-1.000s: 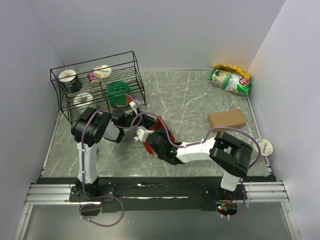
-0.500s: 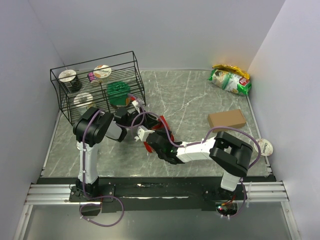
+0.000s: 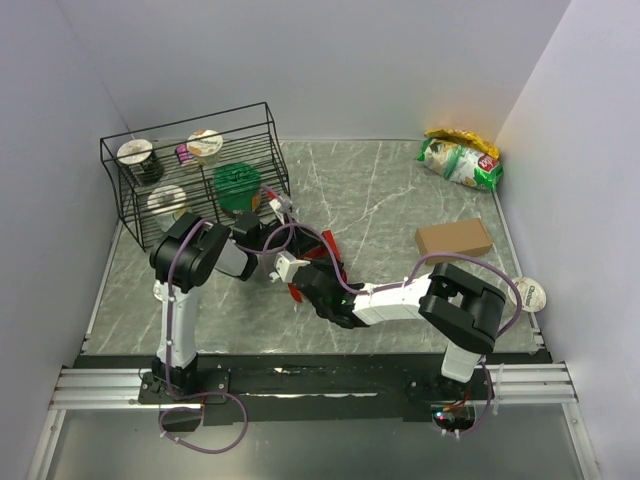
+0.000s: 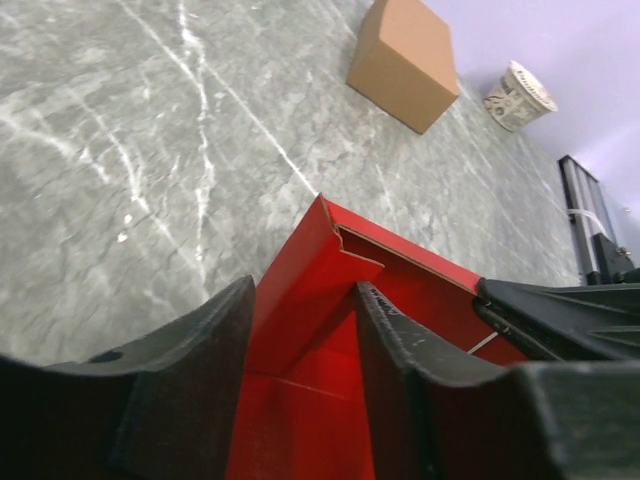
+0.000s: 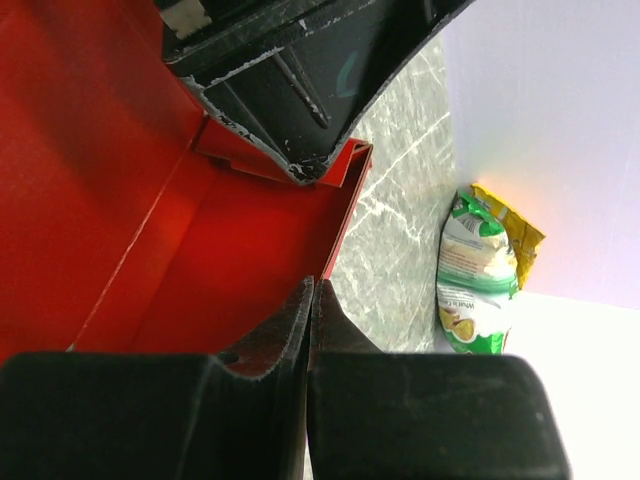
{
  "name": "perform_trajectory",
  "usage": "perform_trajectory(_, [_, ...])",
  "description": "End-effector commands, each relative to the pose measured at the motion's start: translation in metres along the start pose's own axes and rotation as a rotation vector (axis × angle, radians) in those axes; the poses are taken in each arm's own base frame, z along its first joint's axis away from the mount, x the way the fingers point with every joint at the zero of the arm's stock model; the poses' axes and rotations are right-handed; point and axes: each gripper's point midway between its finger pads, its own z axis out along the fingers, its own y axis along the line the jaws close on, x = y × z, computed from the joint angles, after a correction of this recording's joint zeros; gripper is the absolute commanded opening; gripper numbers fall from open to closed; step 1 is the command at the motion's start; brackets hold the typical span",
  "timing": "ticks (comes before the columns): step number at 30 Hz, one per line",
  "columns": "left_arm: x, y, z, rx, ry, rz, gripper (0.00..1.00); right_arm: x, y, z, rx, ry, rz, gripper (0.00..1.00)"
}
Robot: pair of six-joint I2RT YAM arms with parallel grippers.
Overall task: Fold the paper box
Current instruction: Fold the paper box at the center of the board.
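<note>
The red paper box (image 3: 326, 252) lies partly folded on the grey table, between the two arms. In the left wrist view its raised flap (image 4: 310, 280) stands between my left gripper's fingers. My left gripper (image 4: 305, 400) is about half open and closing around that flap, and in the top view it (image 3: 290, 266) is at the box's left side. My right gripper (image 5: 311, 300) is shut with the box's wall edge pinched between its fingertips. The red inner panel (image 5: 120, 200) fills the left of that view. In the top view the right gripper (image 3: 318, 287) is at the box's near side.
A black wire rack (image 3: 190, 170) with cups and a green-lidded tub (image 3: 237, 183) stands at the back left. A brown cardboard box (image 3: 453, 239) lies at the right and a snack bag (image 3: 460, 158) at the back right. A paper cup (image 3: 530, 293) sits by the right wall.
My left wrist has shifted slightly to the right and away from the arm bases. The red box and the right arm have barely moved.
</note>
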Motion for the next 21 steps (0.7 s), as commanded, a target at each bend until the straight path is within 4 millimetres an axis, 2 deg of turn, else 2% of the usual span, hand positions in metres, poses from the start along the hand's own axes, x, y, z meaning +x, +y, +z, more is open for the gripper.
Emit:
perform_trajectory(1, [-0.015,-0.020,0.018,0.105,-0.040,0.071,0.47,-0.033,0.020,-0.006,-0.114,-0.144,0.079,0.00])
perform_trajectory(4, [-0.014,-0.020,0.021,0.103,-0.030,0.072,0.38,-0.033,0.019,-0.006,-0.113,-0.145,0.078,0.00])
perform_trajectory(8, [-0.011,-0.020,0.023,0.086,-0.026,0.074,0.33,-0.032,0.020,-0.006,-0.112,-0.141,0.078,0.00])
perform_trajectory(10, [-0.017,-0.015,0.022,0.033,-0.053,0.085,0.29,-0.033,0.018,-0.006,-0.106,-0.144,0.080,0.00])
perform_trajectory(12, [-0.013,-0.014,0.016,-0.012,-0.063,0.084,0.27,-0.033,0.017,-0.005,-0.102,-0.144,0.082,0.00])
perform_trajectory(13, [-0.021,-0.014,0.014,-0.030,-0.096,0.100,0.26,-0.033,0.017,-0.005,-0.101,-0.143,0.088,0.00])
perform_trajectory(14, [-0.015,-0.014,0.009,-0.049,-0.093,0.088,0.25,-0.034,0.017,-0.005,-0.104,-0.147,0.091,0.00])
perform_trajectory(16, [-0.020,-0.016,0.005,-0.073,-0.124,0.099,0.24,-0.033,0.014,-0.004,-0.107,-0.143,0.127,0.00])
perform_trajectory(17, [-0.015,-0.015,0.000,-0.090,-0.123,0.091,0.23,-0.035,0.010,-0.005,-0.106,-0.150,0.146,0.00])
perform_trajectory(21, [-0.012,-0.013,-0.011,-0.155,-0.163,0.067,0.23,-0.039,0.004,-0.006,-0.129,-0.166,0.218,0.00])
